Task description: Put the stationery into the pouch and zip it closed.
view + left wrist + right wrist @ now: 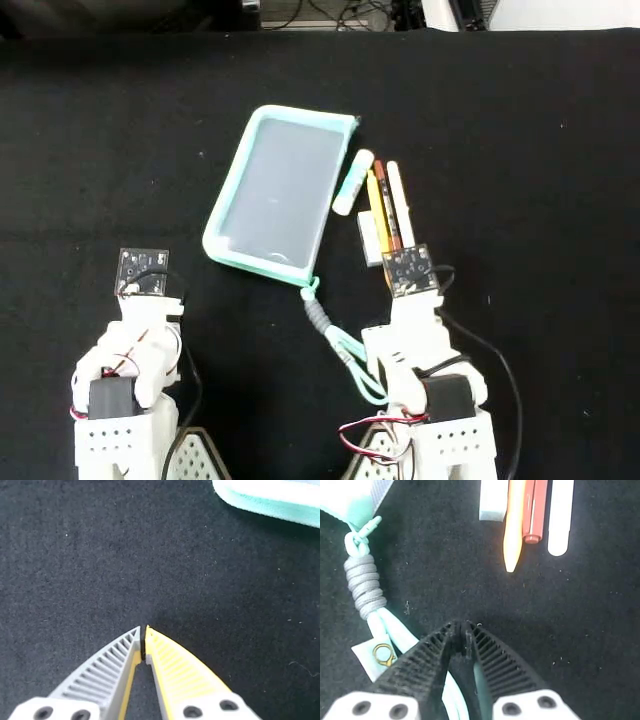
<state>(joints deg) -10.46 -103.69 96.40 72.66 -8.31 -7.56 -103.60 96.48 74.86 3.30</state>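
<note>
A mint-edged translucent pouch (277, 190) lies flat mid-table, its corner (270, 500) also in the left wrist view. Its cord strap (330, 335) with a grey wrapped section (365, 582) trails toward the right arm. Beside the pouch lie a white glue stick (352, 182), a yellow pen (514, 525), a red-brown pen (535, 510), a white pen (560, 517) and a white eraser (492, 502). My left gripper (143, 630) rests shut over bare cloth, short of the pouch. My right gripper (461, 627) is shut just short of the pen tips, over the strap.
Black cloth (520, 140) covers the whole table. Cables and equipment lie beyond the far edge (340, 15). A small metal ring and tag (381, 654) sit on the strap near the right gripper.
</note>
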